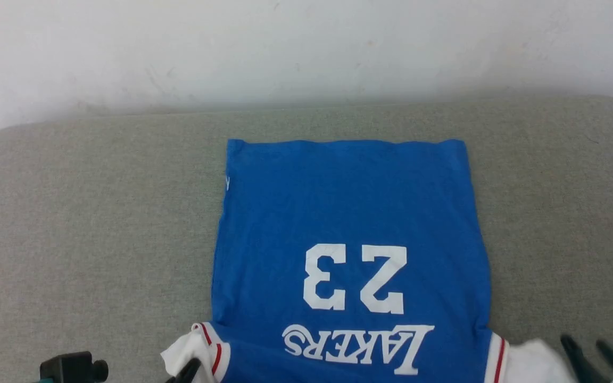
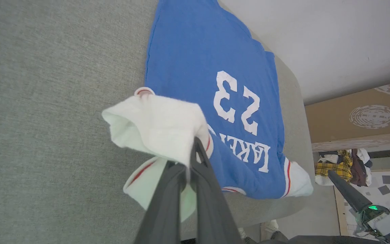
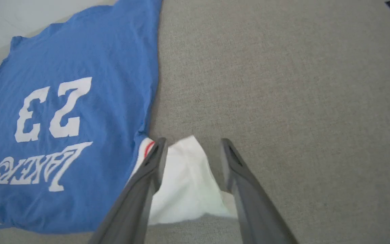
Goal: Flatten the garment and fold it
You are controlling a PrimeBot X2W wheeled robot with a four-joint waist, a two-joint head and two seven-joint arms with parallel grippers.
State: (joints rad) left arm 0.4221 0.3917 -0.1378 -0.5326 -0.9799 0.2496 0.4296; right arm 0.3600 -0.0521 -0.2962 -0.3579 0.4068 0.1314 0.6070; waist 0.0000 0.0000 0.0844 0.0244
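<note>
The left hand (image 2: 187,156) is clenched on the garment (image 1: 349,213), a royal-blue, soft-knit jersey T-shirt with white short sleeves, thin red stripes and a white "23" with lettering. Its two dark fingers pinch the white sleeve on the robot's left (image 2: 157,125), which sits bunched and seems raised a little off the surface. The right hand (image 3: 193,141) is released: its fingers stand apart on either side of the other white sleeve (image 3: 185,183), which lies slack between them with no pinch on it.

Outward from the hands, the blue body lies spread print-up and nearly flat in the middle of the grey fabric-covered desk (image 1: 83,213). The collar end is toward the robot and the hem toward the pale wall (image 1: 306,48), with only faint creases.

The cloth looks light and limp, and it will probably sag wherever it is not held. A pull from one point would likely drag and wrinkle the body, and the textured cover may cling to it. The surest holds appear to be the sleeve cuffs or shoulder seams, where the fabric is doubled. Taking them on both sides together, and lifting rather than sliding, should work best.
</note>
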